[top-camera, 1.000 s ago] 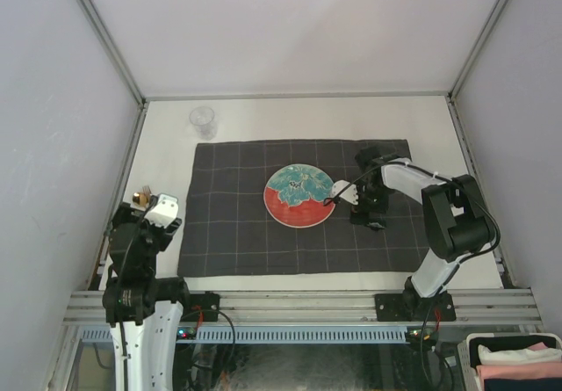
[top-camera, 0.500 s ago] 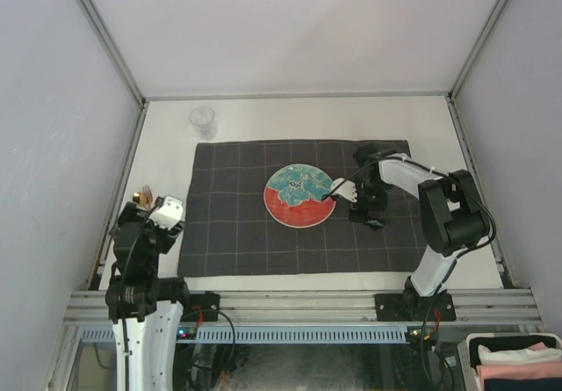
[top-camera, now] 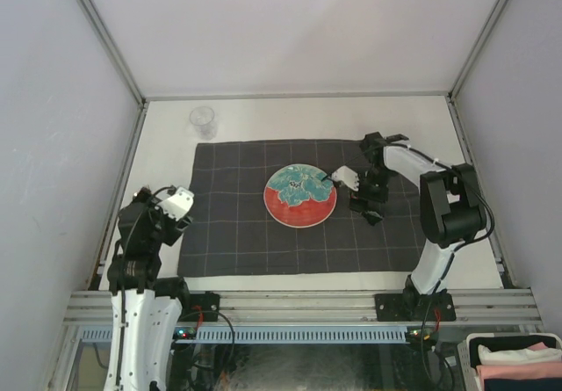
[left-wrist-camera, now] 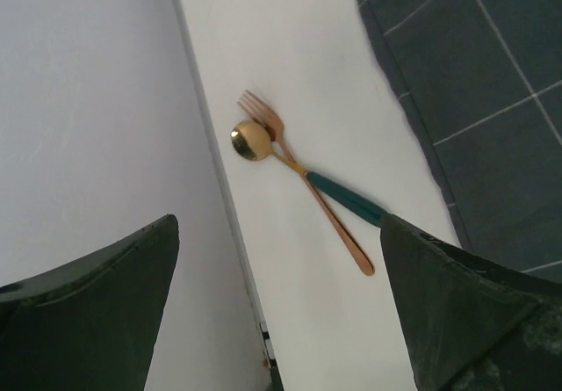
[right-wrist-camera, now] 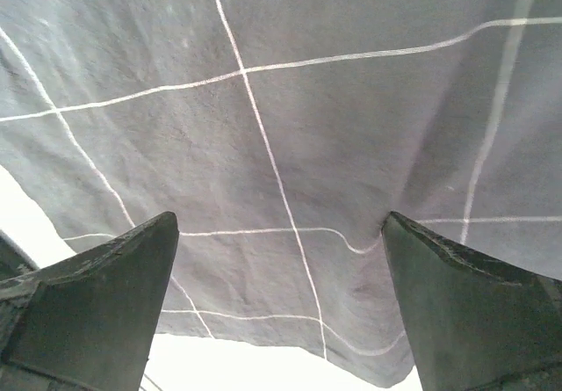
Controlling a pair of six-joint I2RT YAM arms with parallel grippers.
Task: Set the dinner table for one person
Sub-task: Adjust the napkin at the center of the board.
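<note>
The off-white dinner table (top-camera: 290, 114) carries a dark grey checked cloth (top-camera: 255, 233) with a red and teal plate (top-camera: 300, 196) at its middle. A clear glass (top-camera: 204, 121) stands at the far left, off the cloth. A copper fork (left-wrist-camera: 347, 237) and a gold spoon (left-wrist-camera: 248, 141) with a teal handle lie crossed on bare table (left-wrist-camera: 307, 48) by the left wall; the left arm hides them in the top view. My left gripper (left-wrist-camera: 279, 224) (top-camera: 151, 206) is open and empty just short of them. My right gripper (right-wrist-camera: 279, 220) (top-camera: 369, 208) is open and empty over the cloth (right-wrist-camera: 307, 101), right of the plate.
Grey walls and metal rails close the table on three sides. The cloth's left edge (left-wrist-camera: 492, 101) lies right of the cutlery. The cloth is wrinkled near its edge under my right gripper, with white table (right-wrist-camera: 219, 365) beyond. Folded cloths sit in a bin (top-camera: 518, 360) off the table.
My left gripper has swung right and forward and now covers the cutlery in the top view. My right gripper has turned and shifted a little toward the far side beside the plate.
</note>
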